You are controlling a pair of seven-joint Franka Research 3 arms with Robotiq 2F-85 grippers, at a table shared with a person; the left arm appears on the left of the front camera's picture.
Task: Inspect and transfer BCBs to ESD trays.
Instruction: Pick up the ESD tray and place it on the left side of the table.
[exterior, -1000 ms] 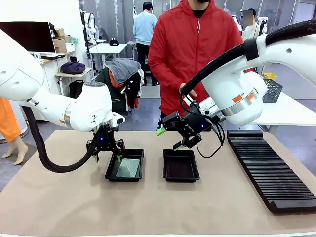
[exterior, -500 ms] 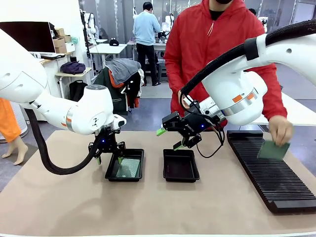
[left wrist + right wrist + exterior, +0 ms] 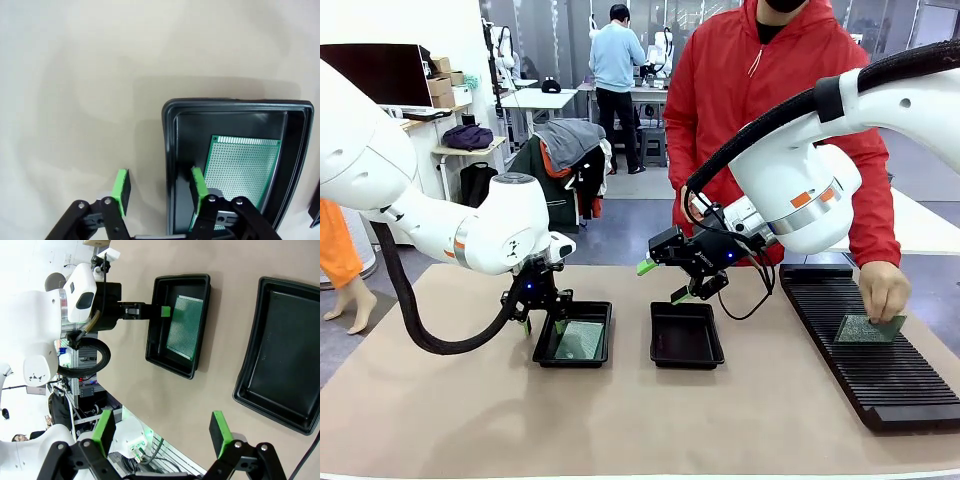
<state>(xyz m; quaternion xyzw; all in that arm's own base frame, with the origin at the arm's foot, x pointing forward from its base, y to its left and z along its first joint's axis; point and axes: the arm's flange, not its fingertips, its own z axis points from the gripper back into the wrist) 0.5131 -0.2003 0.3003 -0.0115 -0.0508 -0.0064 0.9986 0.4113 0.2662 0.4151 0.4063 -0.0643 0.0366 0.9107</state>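
Your left end effector (image 3: pixel 159 190), part-spread and pinching nothing, straddles the left tray's (image 3: pixel 235 103) side wall, one finger (image 3: pixel 122 192) outside over the counter (image 3: pixel 75 100), one inside beside the BCB (image 3: pixel 240 170), whose long axis runs along that wall; the right end effector (image 3: pixel 162 432), spread wide, hovers over the empty tray (image 3: pixel 285 355).

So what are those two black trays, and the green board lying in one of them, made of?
The left tray and the right tray look like moulded black plastic, slightly glossy: rounded corners, soft reflections on the walls. The board seems thin rigid laminate, perhaps fibreglass, matte green, with a fine grid of tiny dots.
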